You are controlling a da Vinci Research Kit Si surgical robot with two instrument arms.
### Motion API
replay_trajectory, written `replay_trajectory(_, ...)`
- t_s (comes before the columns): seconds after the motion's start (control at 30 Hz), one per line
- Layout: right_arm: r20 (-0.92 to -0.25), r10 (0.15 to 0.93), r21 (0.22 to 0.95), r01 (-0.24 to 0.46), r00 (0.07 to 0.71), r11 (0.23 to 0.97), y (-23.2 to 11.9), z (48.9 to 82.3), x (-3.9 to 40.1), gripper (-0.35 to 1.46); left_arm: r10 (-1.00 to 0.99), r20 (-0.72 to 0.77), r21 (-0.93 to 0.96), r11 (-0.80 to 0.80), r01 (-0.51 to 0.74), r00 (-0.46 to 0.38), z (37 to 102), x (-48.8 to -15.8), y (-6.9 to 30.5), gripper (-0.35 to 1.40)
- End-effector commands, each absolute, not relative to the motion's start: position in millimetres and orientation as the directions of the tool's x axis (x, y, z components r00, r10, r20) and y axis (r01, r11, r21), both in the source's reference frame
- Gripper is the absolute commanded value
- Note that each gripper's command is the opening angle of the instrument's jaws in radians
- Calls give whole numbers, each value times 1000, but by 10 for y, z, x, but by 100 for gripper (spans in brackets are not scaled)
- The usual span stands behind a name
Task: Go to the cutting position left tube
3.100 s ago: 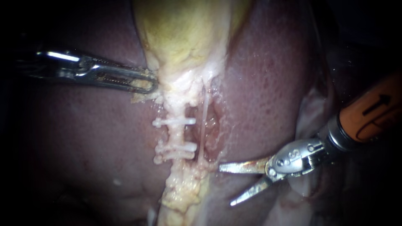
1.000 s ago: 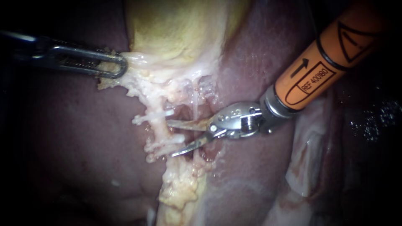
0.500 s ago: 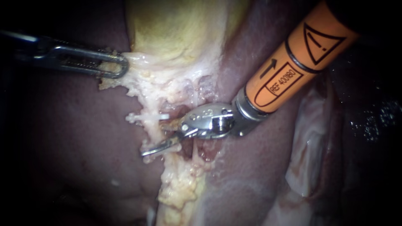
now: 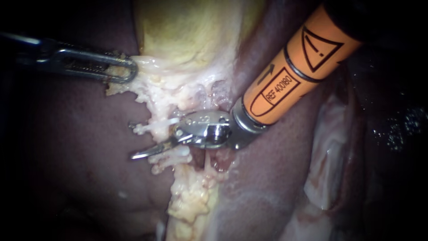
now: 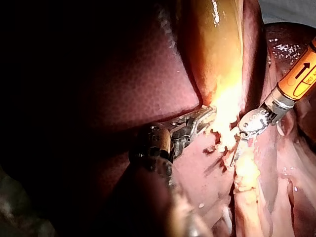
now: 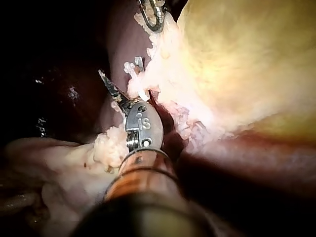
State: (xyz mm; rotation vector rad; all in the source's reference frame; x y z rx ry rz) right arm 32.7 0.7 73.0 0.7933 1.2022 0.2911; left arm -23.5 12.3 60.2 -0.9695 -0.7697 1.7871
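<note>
Positioning looks nearly finished: right tool, jaws apart (thin blades, by their look), straddles the left tube between its clips. Left tool is clamped on pale tissue beyond the tube, gallbladder-side. Next, I judge: square up across it.

We show the right instrument with bright polished metal blades and wrist, its shaft in a glossy orange sleeve that looks plastic. The left instrument is duller grey metal. The liver is wet and finely stippled, the gallbladder smooth and moist, the pale tissue lumpy, the white clips matt
</note>
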Motion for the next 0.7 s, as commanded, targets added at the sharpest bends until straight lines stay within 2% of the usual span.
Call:
replay_trajectory(0.03,-706,604,694,197,369,692,7,729,326,143,924,-283,-823,-371,-429,-255,602,-235,123,-35)
replay_trajectory(0.37,-670,649,732,181,361,656,-1,725,332,143,925,-283,-823,-371,-430,-255,602,-236,123,-35)
replay_trajectory(0.7,-651,675,757,232,349,611,-16,681,338,143,924,-283,-823,-371,-430,-255,602,-236,123,-35)
